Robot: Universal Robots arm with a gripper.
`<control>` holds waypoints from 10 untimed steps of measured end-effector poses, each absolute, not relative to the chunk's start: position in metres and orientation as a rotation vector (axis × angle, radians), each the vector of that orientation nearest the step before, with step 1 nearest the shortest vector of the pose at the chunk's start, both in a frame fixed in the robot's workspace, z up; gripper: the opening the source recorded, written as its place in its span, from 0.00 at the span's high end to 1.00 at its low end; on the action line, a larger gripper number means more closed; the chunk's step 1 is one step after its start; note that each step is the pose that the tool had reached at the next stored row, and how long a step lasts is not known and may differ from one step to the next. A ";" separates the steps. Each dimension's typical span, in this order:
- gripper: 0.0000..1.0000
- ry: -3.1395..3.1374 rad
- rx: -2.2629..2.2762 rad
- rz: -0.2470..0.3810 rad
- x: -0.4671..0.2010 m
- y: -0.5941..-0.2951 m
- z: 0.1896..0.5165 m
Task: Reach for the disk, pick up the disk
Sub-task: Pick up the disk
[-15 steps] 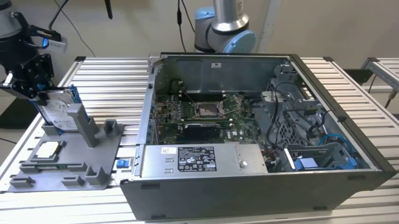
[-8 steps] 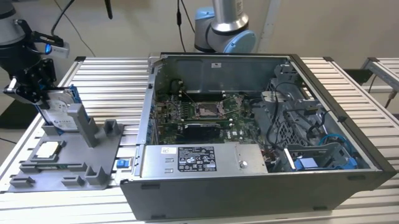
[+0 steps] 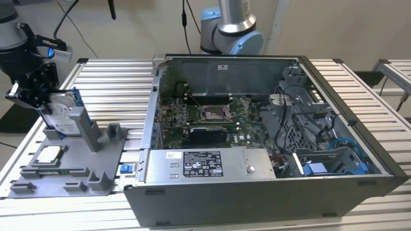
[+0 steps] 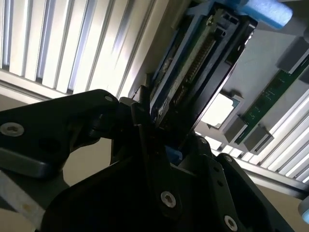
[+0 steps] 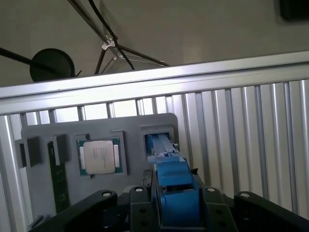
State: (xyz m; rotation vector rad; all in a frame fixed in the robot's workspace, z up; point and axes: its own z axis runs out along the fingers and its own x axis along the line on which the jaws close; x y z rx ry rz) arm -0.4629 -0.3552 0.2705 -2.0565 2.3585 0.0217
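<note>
In the exterior view, 1 square chip (image 3: 50, 154) lies in the grey tray (image 3: 103, 164). Behind it the disk (image 3: 62, 119) stands upright in the tray's slot. We see the gripper (image 3: 46, 107) open around its blue-railed edge, 2 fingers (image 4: 140, 121) beside its faces. Beside the tray, toward the exterior view's right, sits the open computer case (image 3: 257, 192).

End effector (image 3: 42, 102) at exterior view's left, pointing down, fingers astride disk (image 3: 61, 116).

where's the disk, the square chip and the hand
the disk (image 3: 61, 125): exterior view, its white label.
the square chip (image 5: 99, 155): first wrist view, its metal lid.
the hand (image 5: 175, 191): first wrist view, between its fingertips.
</note>
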 end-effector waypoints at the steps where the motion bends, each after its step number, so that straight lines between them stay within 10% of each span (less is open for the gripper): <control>1: 0.00 2.359 -2.057 0.022 -0.463 -0.355 0.270; 5: 0.00 2.358 -2.056 0.020 -0.463 -0.355 0.270; 6: 1.00 2.357 -2.056 0.020 -0.463 -0.355 0.269; 10: 1.00 2.357 -2.055 0.020 -0.463 -0.355 0.269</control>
